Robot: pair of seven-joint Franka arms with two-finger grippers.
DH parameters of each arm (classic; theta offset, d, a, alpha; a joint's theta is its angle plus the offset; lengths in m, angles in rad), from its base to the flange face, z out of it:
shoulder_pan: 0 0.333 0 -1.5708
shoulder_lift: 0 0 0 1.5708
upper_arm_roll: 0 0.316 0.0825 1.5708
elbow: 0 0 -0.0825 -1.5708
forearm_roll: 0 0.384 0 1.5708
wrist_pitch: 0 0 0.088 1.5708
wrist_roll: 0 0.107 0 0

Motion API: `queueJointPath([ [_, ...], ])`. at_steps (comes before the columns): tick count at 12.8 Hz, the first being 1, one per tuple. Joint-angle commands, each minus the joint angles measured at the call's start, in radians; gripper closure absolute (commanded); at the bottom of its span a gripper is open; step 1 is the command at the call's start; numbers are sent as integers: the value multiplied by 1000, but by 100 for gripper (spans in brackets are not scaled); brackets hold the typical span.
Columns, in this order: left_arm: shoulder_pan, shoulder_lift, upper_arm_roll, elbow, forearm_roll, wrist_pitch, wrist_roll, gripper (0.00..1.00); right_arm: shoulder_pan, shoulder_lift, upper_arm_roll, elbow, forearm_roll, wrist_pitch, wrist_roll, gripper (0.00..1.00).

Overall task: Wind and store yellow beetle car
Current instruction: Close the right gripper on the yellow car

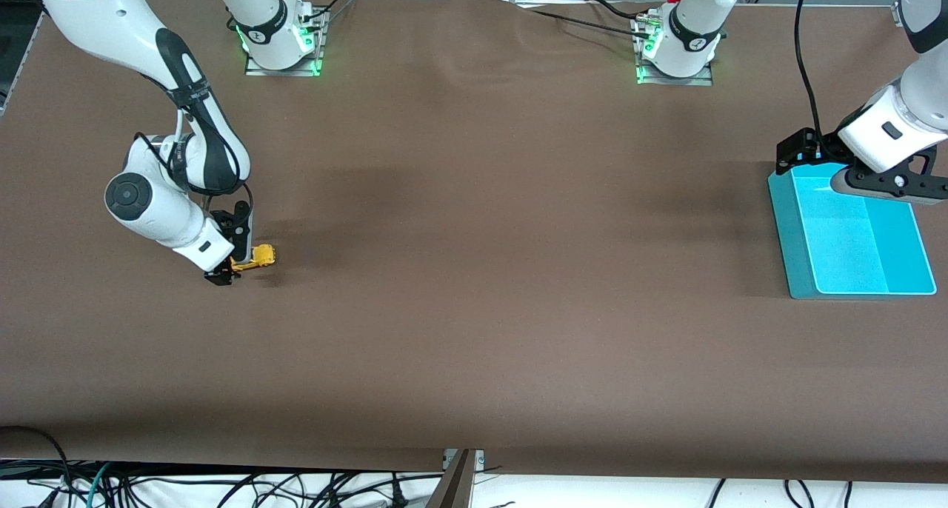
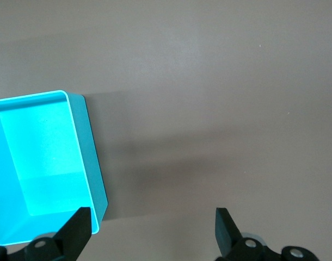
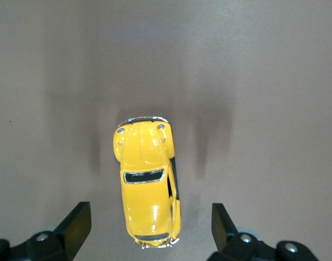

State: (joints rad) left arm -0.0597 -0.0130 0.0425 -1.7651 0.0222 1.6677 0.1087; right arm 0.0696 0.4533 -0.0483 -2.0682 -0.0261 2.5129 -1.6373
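Note:
The yellow beetle car (image 1: pixel 257 257) stands on the brown table toward the right arm's end. In the right wrist view the car (image 3: pixel 148 187) lies between my right gripper's open fingers, which do not touch it. My right gripper (image 1: pixel 231 266) is low over the car's rear. The turquoise bin (image 1: pixel 852 234) sits at the left arm's end of the table and looks empty. My left gripper (image 1: pixel 818 155) is open and empty, over the bin's corner farthest from the front camera. The bin's corner (image 2: pixel 84 163) shows in the left wrist view beside one finger.
The brown table (image 1: pixel 474 271) stretches between the car and the bin. The arm bases (image 1: pixel 281 41) stand along the edge farthest from the front camera. Cables hang below the edge nearest to it.

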Motion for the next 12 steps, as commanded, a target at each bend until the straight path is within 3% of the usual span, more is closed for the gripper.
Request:
queueJointPath([
  [1,4,-15,-1,-14,8,4,25,0,-7,-42,7,-49,2,18,-59,2],
  [9,4,-13,-1,-14,9,3,25,0,-8,-38,7,-53,17,26,-110,29],
  [12,4,-13,-1,-14,8,3,25,0,-7,-35,7,-55,60,24,-108,63],
])
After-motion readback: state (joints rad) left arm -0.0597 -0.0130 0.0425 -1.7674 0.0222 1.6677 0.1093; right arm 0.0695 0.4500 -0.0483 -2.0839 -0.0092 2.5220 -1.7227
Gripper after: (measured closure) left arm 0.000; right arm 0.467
